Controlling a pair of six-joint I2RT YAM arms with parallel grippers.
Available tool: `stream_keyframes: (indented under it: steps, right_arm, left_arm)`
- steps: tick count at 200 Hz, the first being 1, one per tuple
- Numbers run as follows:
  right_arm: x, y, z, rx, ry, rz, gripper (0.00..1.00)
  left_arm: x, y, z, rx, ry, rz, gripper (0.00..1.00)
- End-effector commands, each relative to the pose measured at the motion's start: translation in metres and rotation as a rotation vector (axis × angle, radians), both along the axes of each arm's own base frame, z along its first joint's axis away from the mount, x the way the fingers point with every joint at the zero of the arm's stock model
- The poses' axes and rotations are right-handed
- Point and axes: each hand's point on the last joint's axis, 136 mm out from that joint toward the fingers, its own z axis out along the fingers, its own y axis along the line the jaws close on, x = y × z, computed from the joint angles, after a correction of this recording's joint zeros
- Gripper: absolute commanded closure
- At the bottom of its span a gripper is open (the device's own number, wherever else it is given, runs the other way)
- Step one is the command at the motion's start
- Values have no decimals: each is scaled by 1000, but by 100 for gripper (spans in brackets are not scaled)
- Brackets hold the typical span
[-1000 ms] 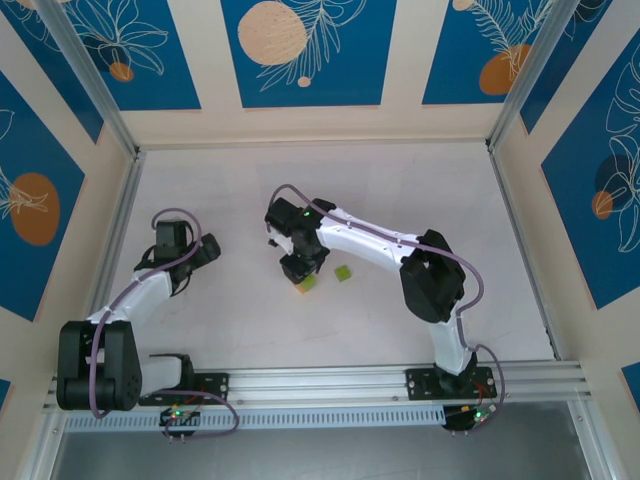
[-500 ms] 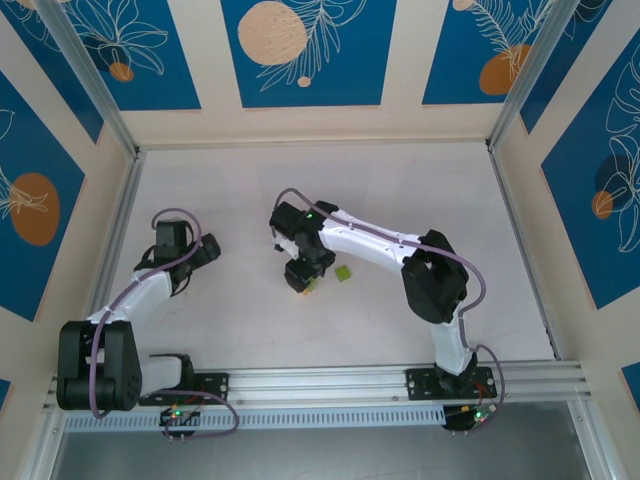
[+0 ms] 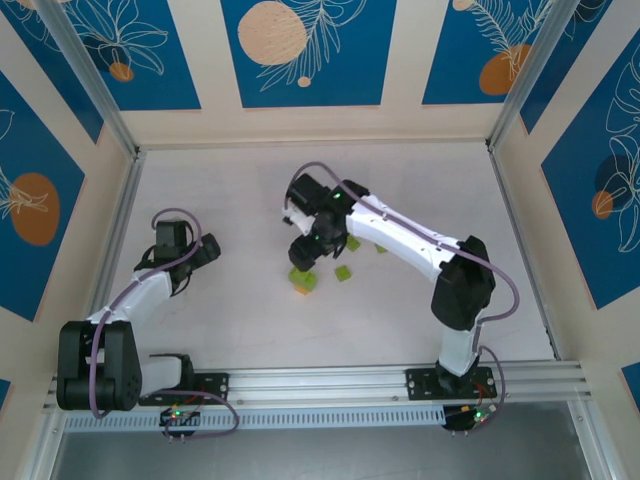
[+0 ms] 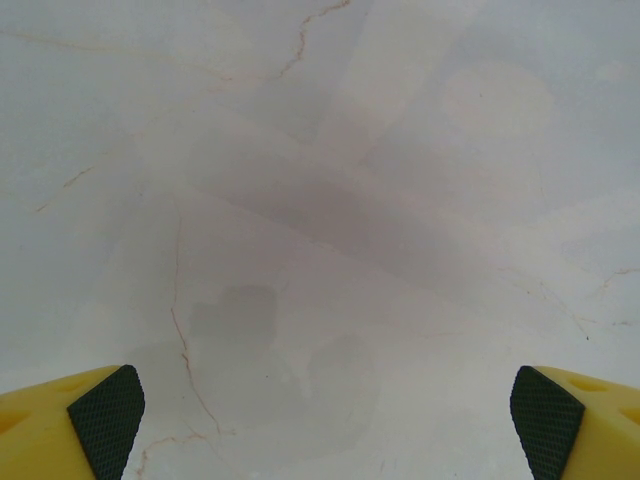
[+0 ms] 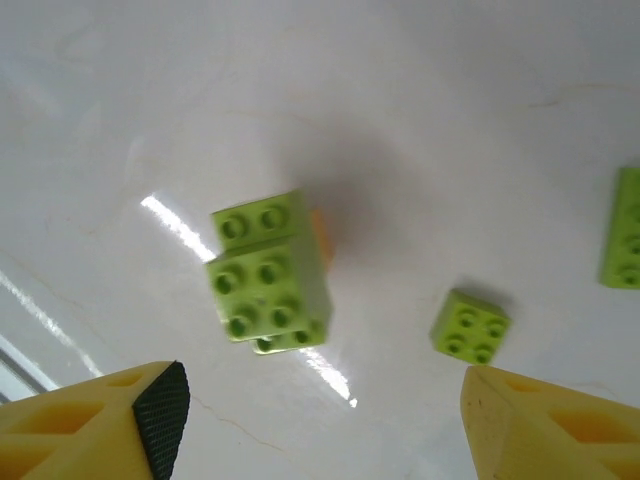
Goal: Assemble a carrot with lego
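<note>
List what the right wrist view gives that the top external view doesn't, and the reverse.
Right wrist: studs on the carrot, its orange brick peeking out behind, the right claw open wide. Top external: the left arm and right arm whole, the left claw well left of the carrot. Both: the carrot and a loose square green brick beside it.

A pale, marble-look tabletop [image 3: 420, 180] with thin brownish veins forms the floor of the enclosure, glossy enough to carry a bright streak of reflected light [image 5: 175, 225]. Around it stand cream walls set with blue panels [image 3: 340, 60] printed with white leaves and orange and peach discs, with slanting aluminium posts [image 3: 88, 75] at the far corners. A slotted aluminium rail [image 3: 320, 383] runs along the near edge.
</note>
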Motion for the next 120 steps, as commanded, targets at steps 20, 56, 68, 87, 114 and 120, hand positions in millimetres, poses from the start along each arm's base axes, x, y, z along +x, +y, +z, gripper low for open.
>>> stream_keyframes:
  steps: [20,56,68,87,114,120]
  right_arm:
    - [58,-53,-20,-55,-4,-98,27]
    - [98,-71,-71,-86,18,-76,27]
    - [106,-71,-83,-85,30,-61,27]
    - [115,-73,-96,-85,49,-54,27]
    - [122,-83,-112,-105,79,-64,28]
    - [121,-84,-114,-105,85,-66,28]
  left_arm:
    - [0,4,3,-16,-16,22,3]
    - [0,3,4,-19,-17,19,3]
    - [0,3,5,-17,-17,19,3]
    - [-2,4,5,-12,-17,20,3]
    - [-2,5,4,-8,-14,24,3]
    - [-2,5,4,-8,-14,22,3]
